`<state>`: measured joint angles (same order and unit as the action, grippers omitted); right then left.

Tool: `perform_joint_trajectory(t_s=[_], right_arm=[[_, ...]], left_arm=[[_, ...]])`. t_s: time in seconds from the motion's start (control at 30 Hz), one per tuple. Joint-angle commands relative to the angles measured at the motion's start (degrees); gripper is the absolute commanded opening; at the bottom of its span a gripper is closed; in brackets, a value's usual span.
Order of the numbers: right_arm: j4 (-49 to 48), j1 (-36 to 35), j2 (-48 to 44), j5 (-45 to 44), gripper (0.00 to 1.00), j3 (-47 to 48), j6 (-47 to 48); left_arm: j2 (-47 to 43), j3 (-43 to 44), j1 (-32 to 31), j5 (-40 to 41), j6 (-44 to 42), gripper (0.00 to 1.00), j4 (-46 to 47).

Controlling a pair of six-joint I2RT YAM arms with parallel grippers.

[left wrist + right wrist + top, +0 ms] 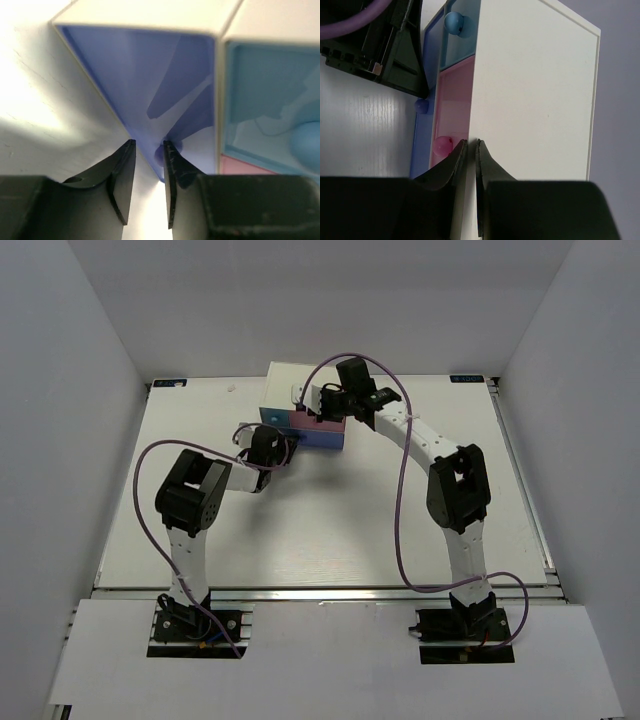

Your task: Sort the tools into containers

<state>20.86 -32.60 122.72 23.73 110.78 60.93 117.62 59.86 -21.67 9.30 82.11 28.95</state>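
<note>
Black left claw (pixel 148 150) hangs slightly open around the small round periwinkle knob (pixel 160 151). The wide periwinkle drawer front (pixel 150 75) lies just far of its tips, long axis left-right, on the white box cabinet (pixel 300 380). Right claw (pixel 471 145), fingers almost together, sits at the cabinet's top edge; whether it pinches I cannot tell. No tools show.

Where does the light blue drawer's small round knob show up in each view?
Top external: light blue round knob, left side of the small white box cabinet's front.
Left wrist: right edge, blurred.
Right wrist: top, left of centre.
Shared landmark: wide periwinkle drawer front.
</note>
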Motion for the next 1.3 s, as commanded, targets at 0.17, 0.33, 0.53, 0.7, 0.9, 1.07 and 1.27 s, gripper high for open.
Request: perform_joint_trajectory(t_s=[0.17,0.33,0.53,0.7,0.9,1.07,1.27], right_arm=[[12.7,-1.1,-1.6,6.1,0.03,-1.3,-0.2],[9.1,-0.8,-1.1,2.9,0.32,-0.1,-7.6],[6.6,0.1,-2.0,2.3,0.63,-0.2,-12.0],[3.0,1.1,-4.5,2.5,0.89,-0.1,-17.0],[-3.0,2.1,-11.5,-4.9,0.89,-0.6,-26.4],[-4.4,2.6,-19.7,-13.2,0.89,-6.7,-39.4],[7.3,2.9,-29.5,-8.2,0.9,-12.9,-48.8]], left_arm=[[0.6,2.4,0.7,-0.9,-1.9,0.43,4.9],[-2.0,-0.4,0.7,-2.7,-4.1,0.43,6.5],[-11.6,-8.4,0.7,-2.3,-10.9,0.48,7.0],[-20.6,-15.0,0.7,-1.1,-17.3,0.6,4.2],[-36.7,-17.1,0.7,-6.6,-34.3,0.94,-6.4],[-53.0,-21.3,0.7,-8.9,-44.6,0.98,-13.7],[-68.9,-22.7,0.7,-12.0,-50.8,0.98,-21.5]])
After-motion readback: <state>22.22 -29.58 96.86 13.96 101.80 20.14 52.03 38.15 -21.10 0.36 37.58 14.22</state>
